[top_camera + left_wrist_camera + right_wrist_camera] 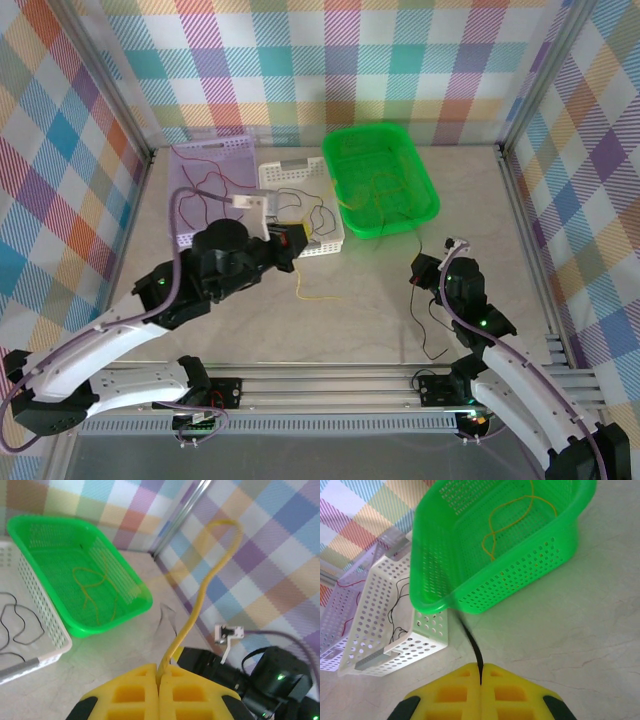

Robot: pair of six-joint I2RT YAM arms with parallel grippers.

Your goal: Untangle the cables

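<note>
My left gripper [160,672] is shut on a thin yellow cable [200,600] that curves up and away from the pads. From above, this gripper [288,247] sits at the white basket's front corner, with the yellow cable [298,285] trailing onto the table. My right gripper [481,672] is shut on a thin black cable [474,645] that runs toward the green basket. From above, that gripper [425,272] is right of centre, and the black cable [424,320] hangs down to the table near the front.
The green basket [370,130] holds a looped yellow cable [510,520]. Left of it, the white basket [385,620] holds black cable [397,605]. At the far left, the lilac basket [205,150] holds red cable [350,585]. Bare table lies between the arms.
</note>
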